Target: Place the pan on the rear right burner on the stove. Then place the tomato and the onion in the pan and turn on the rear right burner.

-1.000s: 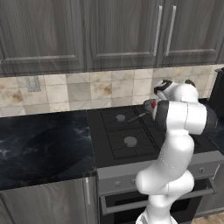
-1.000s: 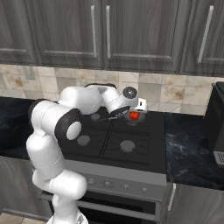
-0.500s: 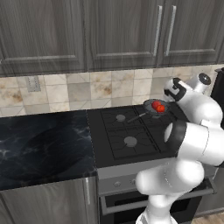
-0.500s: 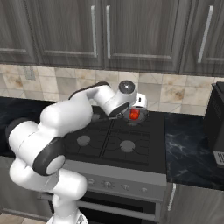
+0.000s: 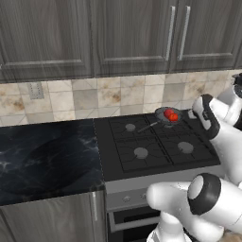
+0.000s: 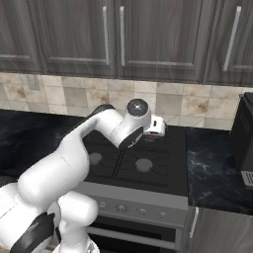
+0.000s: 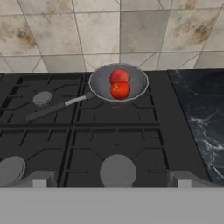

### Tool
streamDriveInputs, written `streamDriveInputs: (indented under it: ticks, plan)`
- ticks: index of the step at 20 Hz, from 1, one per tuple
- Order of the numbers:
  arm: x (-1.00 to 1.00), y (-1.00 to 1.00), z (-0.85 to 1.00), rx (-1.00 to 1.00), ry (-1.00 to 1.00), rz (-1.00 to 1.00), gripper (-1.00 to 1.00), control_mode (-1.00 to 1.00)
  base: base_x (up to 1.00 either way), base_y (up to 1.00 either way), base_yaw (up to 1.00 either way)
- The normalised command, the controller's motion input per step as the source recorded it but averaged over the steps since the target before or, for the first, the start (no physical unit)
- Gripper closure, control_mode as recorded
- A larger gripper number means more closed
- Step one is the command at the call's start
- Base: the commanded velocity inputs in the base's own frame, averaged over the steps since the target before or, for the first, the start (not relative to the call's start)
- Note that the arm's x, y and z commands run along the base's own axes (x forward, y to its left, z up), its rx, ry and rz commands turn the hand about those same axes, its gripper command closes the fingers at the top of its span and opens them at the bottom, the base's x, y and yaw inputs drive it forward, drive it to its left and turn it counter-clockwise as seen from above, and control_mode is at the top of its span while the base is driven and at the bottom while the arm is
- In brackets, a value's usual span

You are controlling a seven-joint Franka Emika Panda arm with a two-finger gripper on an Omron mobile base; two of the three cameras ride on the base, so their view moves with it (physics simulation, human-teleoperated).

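Moved: the arm has swung back from over the pan toward the stove's front edge.
Left base view: pan [image 5: 166,116] on rear right burner, tomato [image 5: 173,116] and onion [image 5: 168,113] inside.
Right base view: gripper [image 6: 159,128] above the stove [image 6: 168,170].
Hand view: fingers [image 7: 38,178] wide apart, empty; pan [image 7: 138,81] ahead at rear right, handle [image 7: 48,110] pointing left; knobs lie nearer, below the front edge.

Dark cabinets [image 5: 127,33], tiled backsplash [image 5: 94,97].
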Motion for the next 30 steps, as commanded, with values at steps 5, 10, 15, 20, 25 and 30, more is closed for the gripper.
streamDriveInputs:
  ticks: [5, 10, 15, 20, 25, 30]
  plan:
    - [-0.96, 0.07, 0.00, 0.01, 0.00, 0.00, -1.00, -1.00, 0.00, 0.00, 0.00]
    - [-0.61, 0.01, 0.00, 0.02, 0.00, 0.01, -1.00, -1.00, 0.00, 0.00, 0.00]
    - [-0.20, 0.00, -0.01, 0.02, 0.00, 0.03, -1.00, -1.00, 0.00, 0.00, 0.00]
    - [-0.01, -0.09, -0.13, 0.03, 0.00, 0.03, -1.00, -1.00, 0.00, 0.00, 0.00]
    - [-0.01, -0.35, -0.09, 0.04, 0.00, 0.04, -1.00, -1.00, 0.00, 0.00, 0.00]
    - [-0.22, -0.37, -0.14, 0.03, 0.00, 0.06, -1.00, -1.00, 0.00, 0.00, 0.00]
